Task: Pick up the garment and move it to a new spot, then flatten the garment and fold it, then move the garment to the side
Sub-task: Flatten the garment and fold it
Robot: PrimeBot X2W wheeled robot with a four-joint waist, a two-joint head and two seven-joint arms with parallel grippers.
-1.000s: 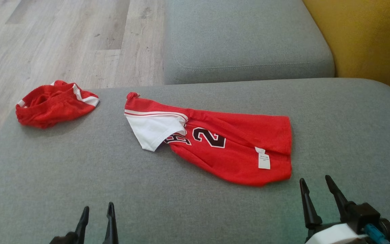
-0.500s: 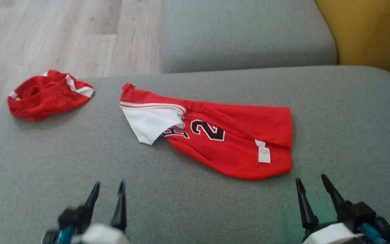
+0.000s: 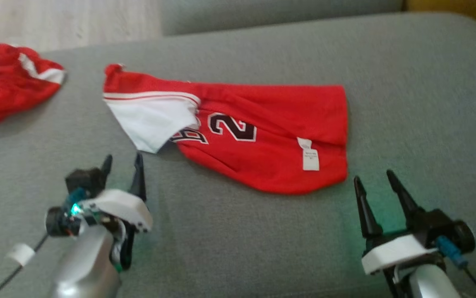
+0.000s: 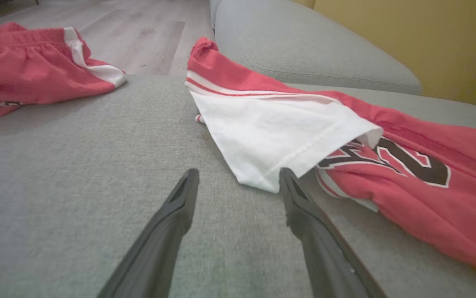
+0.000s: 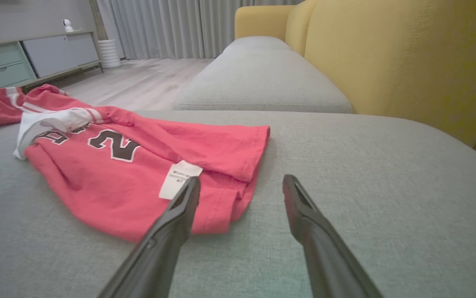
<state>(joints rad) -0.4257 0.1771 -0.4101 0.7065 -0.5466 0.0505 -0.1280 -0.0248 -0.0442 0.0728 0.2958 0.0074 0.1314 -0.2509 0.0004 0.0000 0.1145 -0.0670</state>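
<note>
Centrally, we see the red jersey point(image 3: 263, 136) lying rumpled and partly doubled over on the grey sofa seat point(image 3: 420, 103). Its white sleeve point(image 3: 151, 120) is turned toward the left tool point(image 3: 123, 156), its hem and label point(image 3: 309, 154) toward the right tool point(image 3: 373, 175). Both tools stand open and empty, fingers close beside the cloth. We judge the fabric light, limp and apt to sag or slip; a pinch at the sleeve edge and another at the hem corner, one per tool, should carry it. A pair of red shorts point(image 3: 10, 82) lies well apart at the left, taking up that side; the yellow backrest point(image 5: 387, 62) bounds the right. Nothing lies between tools and jersey.
</note>
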